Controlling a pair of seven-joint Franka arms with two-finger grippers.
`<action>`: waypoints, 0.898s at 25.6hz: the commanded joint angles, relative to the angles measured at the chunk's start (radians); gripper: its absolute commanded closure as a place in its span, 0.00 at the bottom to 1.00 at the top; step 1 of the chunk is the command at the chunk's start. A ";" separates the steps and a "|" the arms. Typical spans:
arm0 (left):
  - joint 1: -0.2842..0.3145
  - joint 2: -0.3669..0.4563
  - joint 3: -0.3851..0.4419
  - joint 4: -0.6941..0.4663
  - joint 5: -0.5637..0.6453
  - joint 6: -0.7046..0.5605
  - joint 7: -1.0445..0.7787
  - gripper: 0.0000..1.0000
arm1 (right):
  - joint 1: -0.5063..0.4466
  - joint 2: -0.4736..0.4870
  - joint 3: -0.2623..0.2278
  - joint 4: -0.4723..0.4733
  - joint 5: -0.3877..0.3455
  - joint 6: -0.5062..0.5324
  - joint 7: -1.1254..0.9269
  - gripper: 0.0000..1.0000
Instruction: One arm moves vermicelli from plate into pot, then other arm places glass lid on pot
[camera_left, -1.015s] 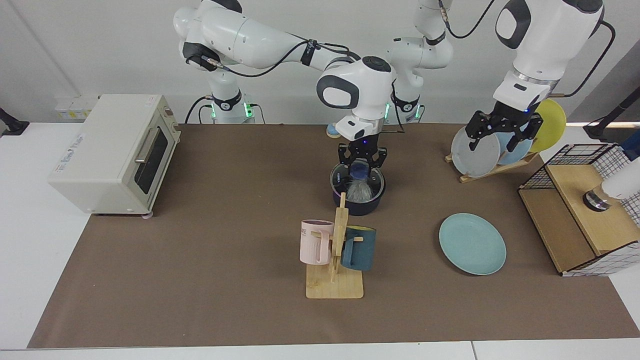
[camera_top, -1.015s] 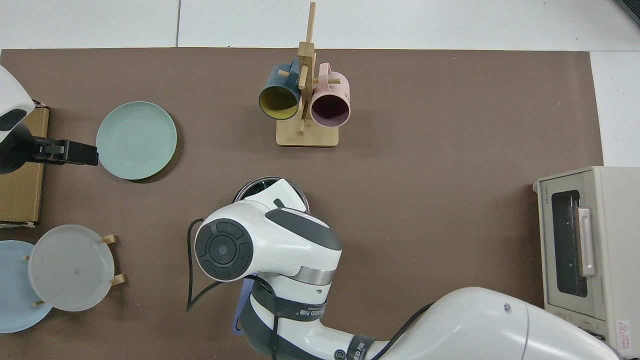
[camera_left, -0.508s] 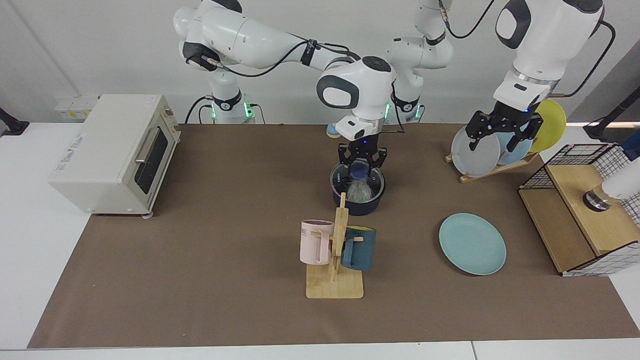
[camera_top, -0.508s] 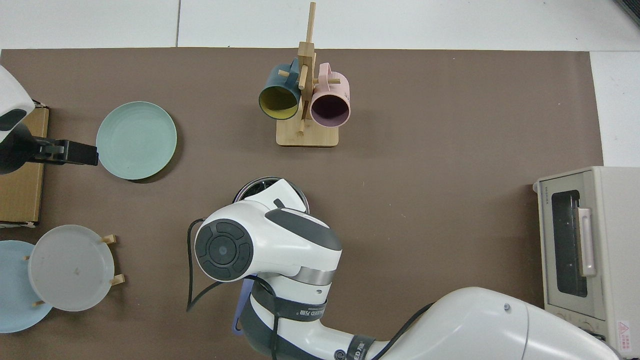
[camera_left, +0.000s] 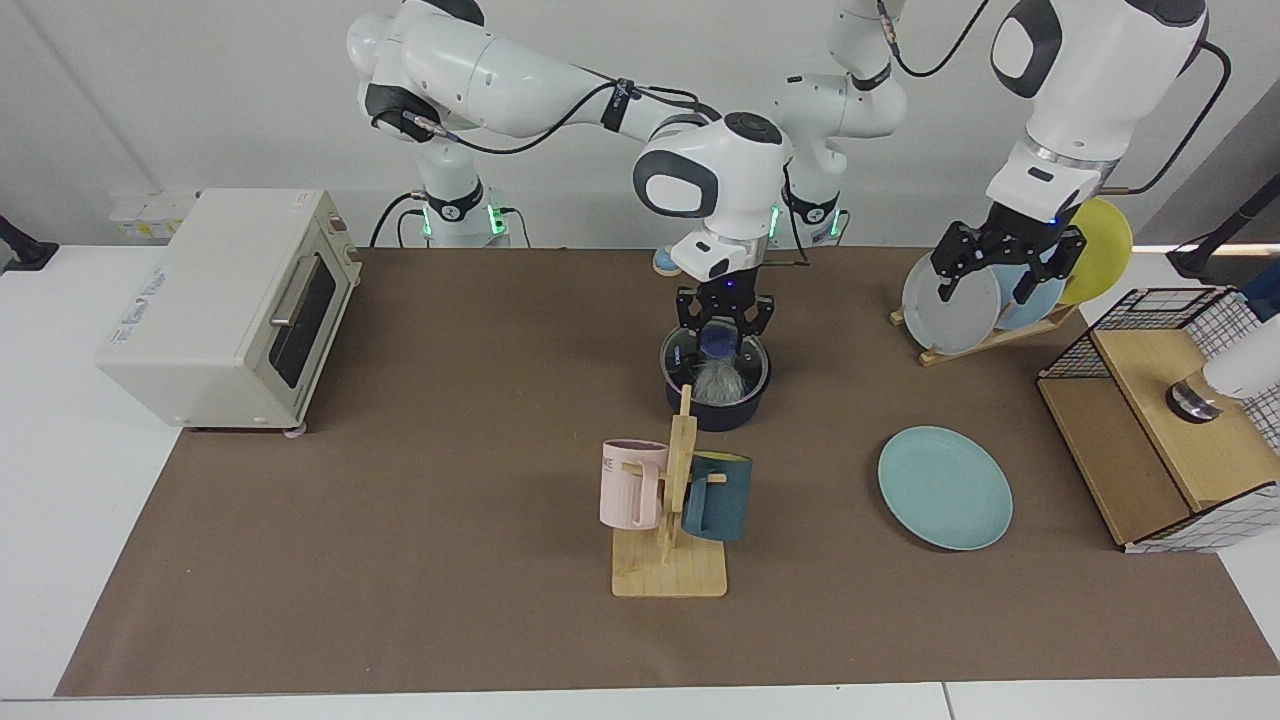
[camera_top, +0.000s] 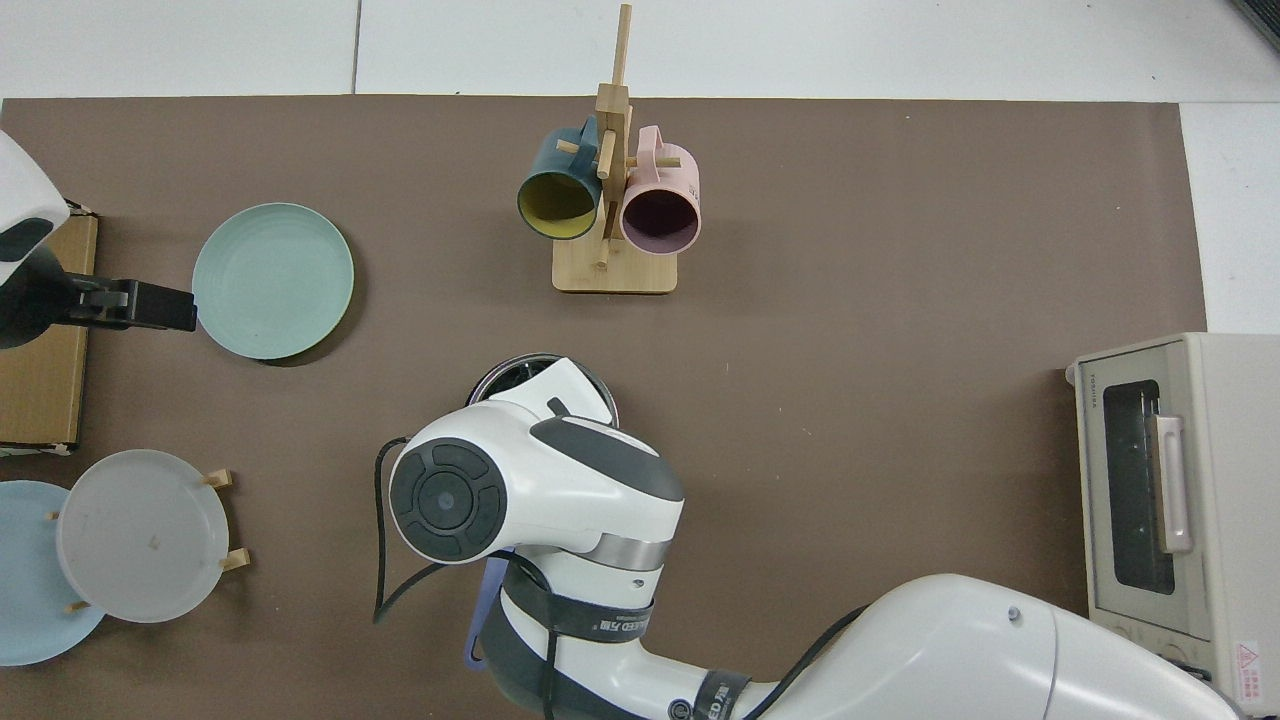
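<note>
The dark pot (camera_left: 716, 408) stands mid-table behind the mug stand, with the glass lid (camera_left: 745, 362) resting on it. White vermicelli (camera_left: 714, 379) shows through the glass. My right gripper (camera_left: 722, 325) hangs straight over the pot, its fingers closed on the lid's blue knob (camera_left: 718, 343). In the top view the right arm hides most of the pot (camera_top: 500, 372); its blue handle (camera_top: 484, 620) pokes out below. The teal plate (camera_left: 944, 487) (camera_top: 272, 280) lies bare. My left gripper (camera_left: 1003, 270) (camera_top: 150, 305) waits open, raised in front of the plate rack.
A wooden stand (camera_left: 670, 570) holds a pink mug (camera_left: 630, 483) and a dark teal mug (camera_left: 718, 497) in front of the pot. The rack (camera_left: 985, 340) carries grey, blue and yellow plates. A toaster oven (camera_left: 225, 305) and a wire-and-wood shelf (camera_left: 1165, 420) flank the mat.
The right wrist has stayed still over the pot. The lid, the pot and the left arm stay where they were.
</note>
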 joint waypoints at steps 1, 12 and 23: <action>-0.002 0.004 0.004 0.017 -0.006 -0.011 0.002 0.00 | -0.025 0.009 0.013 -0.040 -0.008 0.053 0.025 0.66; -0.002 0.004 0.004 0.017 -0.006 -0.012 0.002 0.00 | -0.025 0.009 0.014 -0.044 -0.006 0.051 0.025 0.65; -0.002 0.004 0.004 0.017 -0.006 -0.011 0.002 0.00 | -0.026 0.009 0.014 -0.041 0.023 0.053 0.027 0.00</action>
